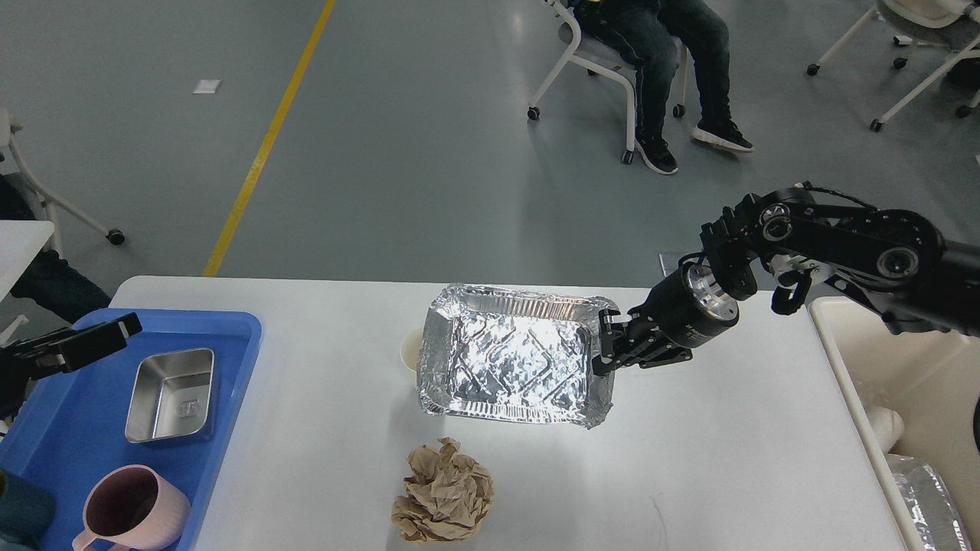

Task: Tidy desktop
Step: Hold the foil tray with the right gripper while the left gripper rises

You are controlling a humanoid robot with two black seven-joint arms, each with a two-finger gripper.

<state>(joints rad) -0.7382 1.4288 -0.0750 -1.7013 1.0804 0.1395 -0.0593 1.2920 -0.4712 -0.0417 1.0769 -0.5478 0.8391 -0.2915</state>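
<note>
Paper ball (443,493): crumpled brown paper at the near edge of the surface, lying alone, just in front of the foil tray
Pink mug (132,509): near left corner, standing upright inside the blue tray, opening up; a dark teal thing shows beside it at the picture's edge, too cut off to name
Blue tray (230,337): on the left end of the surface; it also holds a small steel pan (170,395), open side up, behind the mug
Surface (727,459): the white-grey desktop, spanning the lower half of the view; its right part bare
Left tool (73,348): coming in at the left edge over the blue tray's far corner; holding nothing; whether its jaws are parted I cannot tell
Foil tray (517,360): held up in the air over the middle of the surface, empty, shiny
Right tool (612,352): closed on the foil tray's right rim; the arm reaches in from the right
Pale round thing (410,350): peeking out at the foil tray's left side, mostly hidden
Cream bin (911,383): just off the right end of the surface; crumpled foil inside
Floor: grey, with a yellow line; a seated person's legs (674,69) on a wheeled chair, far back
</note>
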